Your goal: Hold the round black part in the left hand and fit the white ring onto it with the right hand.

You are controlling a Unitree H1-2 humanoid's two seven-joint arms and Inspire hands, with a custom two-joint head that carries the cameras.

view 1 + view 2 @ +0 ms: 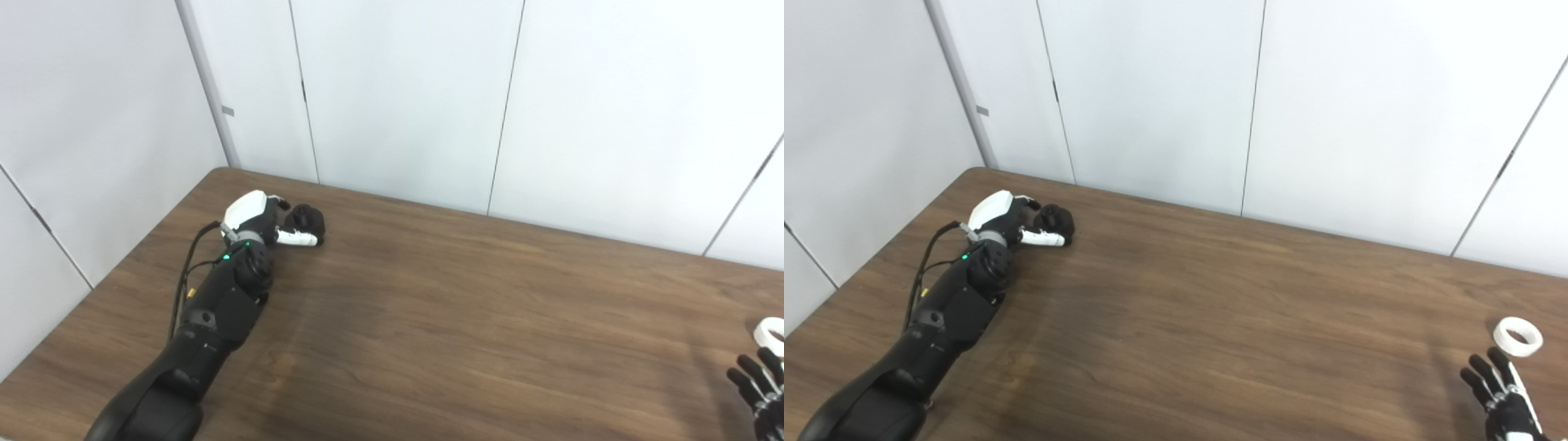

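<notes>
Nearest us, our right hand hovers with fingers spread, empty — the white ring lies just beyond on the table. Far left, our left hand curls around the round black part.

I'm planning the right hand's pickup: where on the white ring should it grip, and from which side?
The white ring lies flat on the table, hole up, just beyond the open right hand. Probably best to come from above and pinch across the outer rim, or with one fingertip inside the hole and the thumb outside. The wall looks low, so a sideways approach would likely just push it along.
</notes>
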